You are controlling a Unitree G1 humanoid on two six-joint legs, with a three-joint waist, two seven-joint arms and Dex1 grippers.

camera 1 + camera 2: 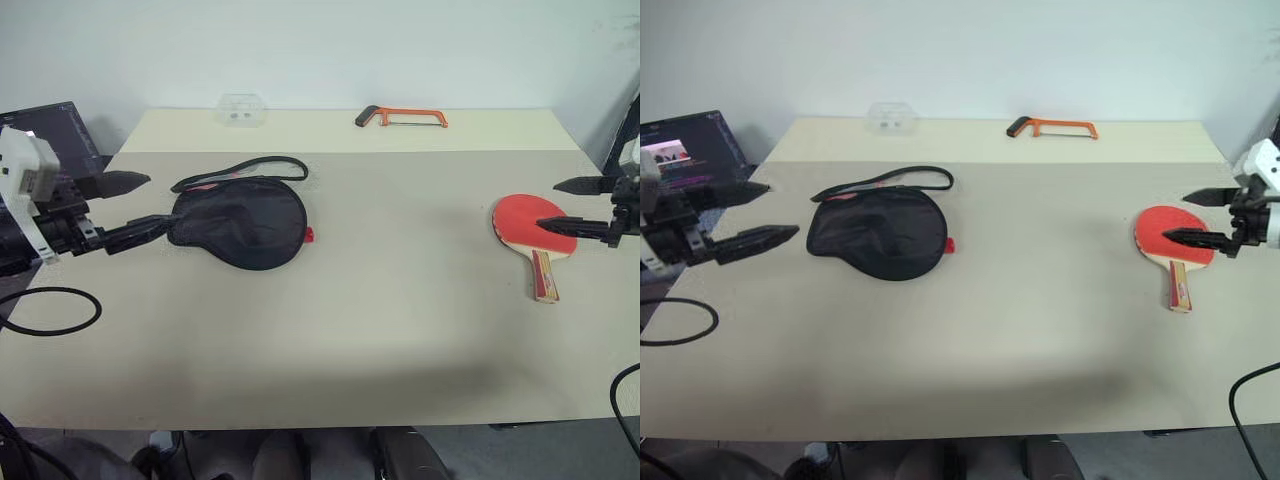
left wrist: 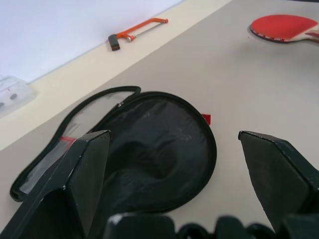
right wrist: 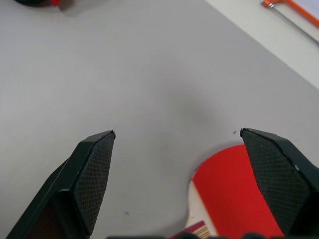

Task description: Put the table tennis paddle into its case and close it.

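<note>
Paddle (image 1: pixel 533 227) nr table's (image 1: pixel 400 340) right edge.

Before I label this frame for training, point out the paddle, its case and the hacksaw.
paddle (image 1: pixel 530 222), left eye view, on its red face.
case (image 1: pixel 245 222), left eye view, middle of its black side.
hacksaw (image 1: pixel 402 117), left eye view, on its orange frame.

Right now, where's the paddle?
In the head views the table tennis paddle lies red face up on the table's right side, handle toward the near edge, just by the open right gripper, far from the case on the left.
</note>
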